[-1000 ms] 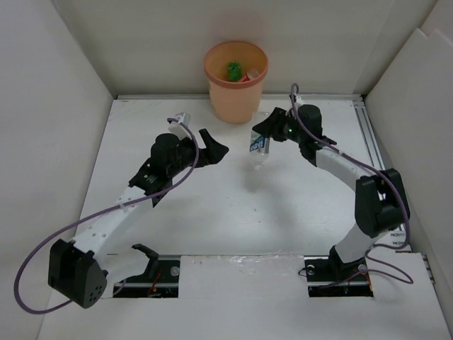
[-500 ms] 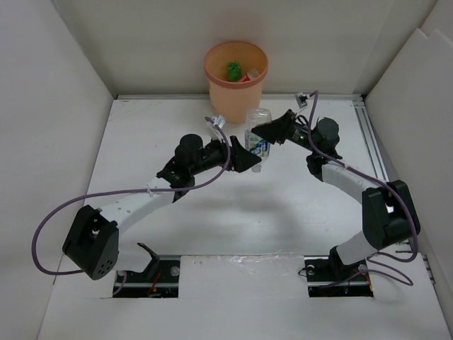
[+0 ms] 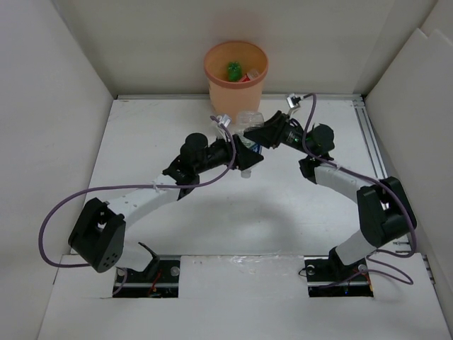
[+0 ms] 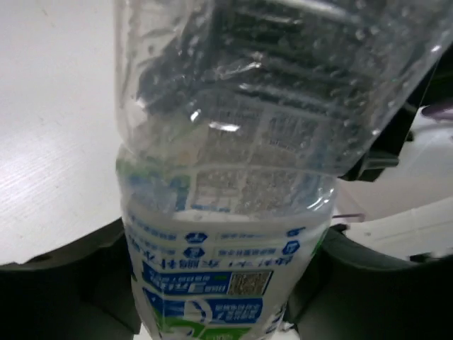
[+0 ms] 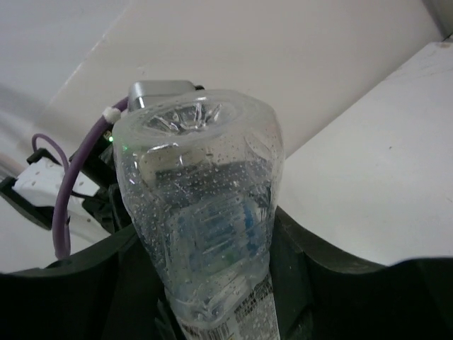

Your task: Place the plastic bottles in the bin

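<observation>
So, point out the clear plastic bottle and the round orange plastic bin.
clear plastic bottle point(image 4: 212, 283): left wrist view, on its printed label.
round orange plastic bin point(image 3: 234, 103): top external view, on its outer wall.

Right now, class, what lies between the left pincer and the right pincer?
A clear bottle with a blue-and-white label fills the gap between left pincer and right pincer, shown in the top view and both wrist views.
</observation>
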### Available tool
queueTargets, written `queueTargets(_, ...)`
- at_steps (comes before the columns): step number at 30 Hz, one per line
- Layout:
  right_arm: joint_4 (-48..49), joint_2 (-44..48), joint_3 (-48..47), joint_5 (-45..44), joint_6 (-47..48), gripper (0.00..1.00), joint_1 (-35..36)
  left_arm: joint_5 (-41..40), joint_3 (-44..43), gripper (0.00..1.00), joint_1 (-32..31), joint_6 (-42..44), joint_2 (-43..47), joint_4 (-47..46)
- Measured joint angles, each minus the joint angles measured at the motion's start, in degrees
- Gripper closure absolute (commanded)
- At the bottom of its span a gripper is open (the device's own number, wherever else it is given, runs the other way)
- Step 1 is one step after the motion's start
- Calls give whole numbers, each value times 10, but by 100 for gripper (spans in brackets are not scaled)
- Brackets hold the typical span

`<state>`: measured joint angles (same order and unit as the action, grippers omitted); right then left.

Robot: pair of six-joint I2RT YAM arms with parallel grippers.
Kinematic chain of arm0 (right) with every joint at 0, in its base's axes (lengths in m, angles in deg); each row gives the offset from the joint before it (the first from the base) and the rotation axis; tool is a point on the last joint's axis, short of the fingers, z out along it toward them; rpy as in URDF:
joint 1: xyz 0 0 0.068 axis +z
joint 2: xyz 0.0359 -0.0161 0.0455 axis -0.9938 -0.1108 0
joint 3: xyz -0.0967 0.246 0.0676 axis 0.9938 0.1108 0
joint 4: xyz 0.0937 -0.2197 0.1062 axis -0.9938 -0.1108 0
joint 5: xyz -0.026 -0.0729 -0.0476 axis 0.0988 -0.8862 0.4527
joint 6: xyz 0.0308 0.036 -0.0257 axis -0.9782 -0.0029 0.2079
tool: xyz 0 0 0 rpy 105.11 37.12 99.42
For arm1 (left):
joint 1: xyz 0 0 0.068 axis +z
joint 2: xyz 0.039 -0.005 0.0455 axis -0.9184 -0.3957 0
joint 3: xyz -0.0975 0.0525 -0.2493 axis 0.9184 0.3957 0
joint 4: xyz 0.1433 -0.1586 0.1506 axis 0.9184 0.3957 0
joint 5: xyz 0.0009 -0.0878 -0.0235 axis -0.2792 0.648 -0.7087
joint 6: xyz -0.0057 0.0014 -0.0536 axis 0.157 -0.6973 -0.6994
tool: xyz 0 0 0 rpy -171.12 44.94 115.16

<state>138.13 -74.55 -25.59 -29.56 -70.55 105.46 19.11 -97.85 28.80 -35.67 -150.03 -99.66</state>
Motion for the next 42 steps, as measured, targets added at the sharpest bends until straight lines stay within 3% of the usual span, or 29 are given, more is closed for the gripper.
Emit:
queueTargets(1,0,-1,0,0,0,52,0,6,-2,76,-2,1,0,-4)
queueTargets(2,4,-2,0,0,-4,44,0,0,-4,91,-3,1,0,-1)
queueTargets(3,1,-2,1,-2,2,40,-1,7,-5,100,-3,5,0,-7)
queueTargets(7,-16,3,0,1,8,33,-16,4,-17,100,-7,11,0,14)
queueTargets(12,-91,57,0,13,49,29,-71,-26,-104,100,-22,49,-23,105)
queueTargets(19,-237,138,4,-13,151,29,-206,-178,-299,100,38,110,-71,138)
queueTargets(24,-315,164,22,-10,195,29,-202,-254,-449,100,58,155,-162,109)
queueTargets(37,-409,256,82,-17,288,29,-166,-460,-692,100,66,283,-470,-1)
queueTargets(38,-411,258,86,-17,293,29,-161,-469,-713,100,67,289,-489,-3)
queueTargets(40,-416,260,95,-18,301,29,-153,-483,-752,80,71,290,-516,-5)
queueTargets(41,-417,260,99,-17,304,29,-149,-487,-770,64,72,290,-527,-5)
queueTargets(42,-418,260,102,-18,308,29,-148,-493,-790,40,74,288,-539,-5)
